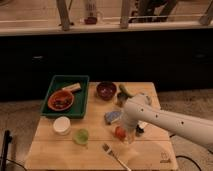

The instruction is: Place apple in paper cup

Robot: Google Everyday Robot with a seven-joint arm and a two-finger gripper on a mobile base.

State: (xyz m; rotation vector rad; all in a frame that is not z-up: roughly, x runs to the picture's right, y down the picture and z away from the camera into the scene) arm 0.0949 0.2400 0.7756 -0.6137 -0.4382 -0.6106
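The apple, small and red-orange, lies on the wooden table just right of centre. My gripper is at the end of the white arm that reaches in from the right and sits right at the apple, partly covering it. The paper cup, short and white, stands at the table's left side, below the green tray and well left of the apple. A translucent light-green cup stands between the paper cup and the apple.
A green tray at the back left holds an orange-red bowl and a pale bar. A dark red bowl stands at the back centre. A blue-white packet lies by the arm. A fork lies near the front edge.
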